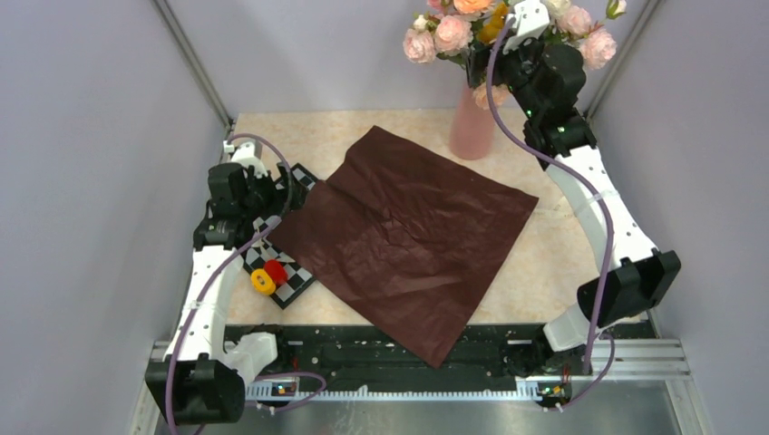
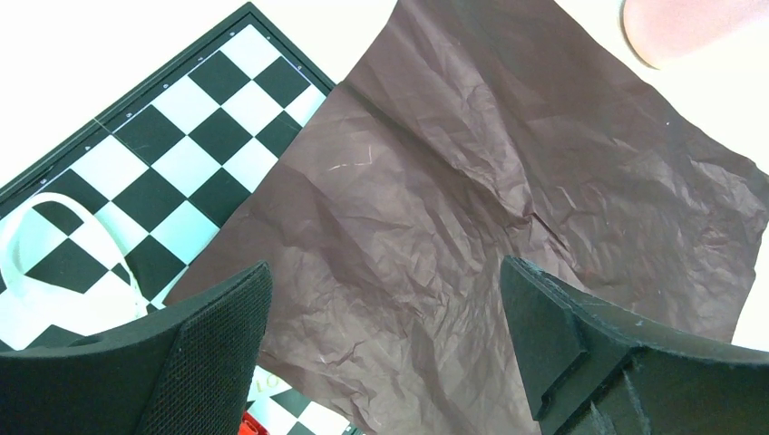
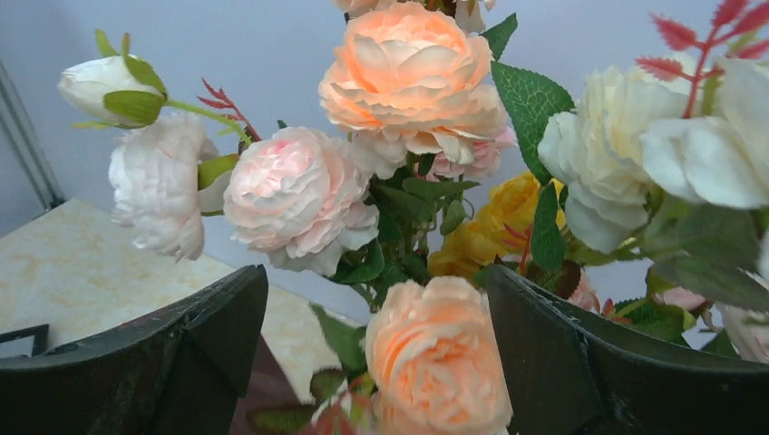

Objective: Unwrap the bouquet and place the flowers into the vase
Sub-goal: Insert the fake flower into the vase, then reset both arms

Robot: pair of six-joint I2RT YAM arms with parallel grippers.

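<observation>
Flowers (image 1: 453,34) stand in the vase (image 1: 472,127), right claw (image 3: 376,281) apart beside them, left claw (image 2: 385,272) apart above the paper (image 1: 408,227).

Beige marbled table (image 1: 544,263). Dark red crinkled paper (image 1: 408,236) lies flat at centre, overlapping a chessboard (image 1: 295,283) at left; a pink vase (image 1: 472,127) stands upper centre-right.

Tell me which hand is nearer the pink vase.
Right. The right hand is up at the flowers, just above the vase; the left hand hangs over the dark red paper by the chessboard, far to the vase's left.
</observation>
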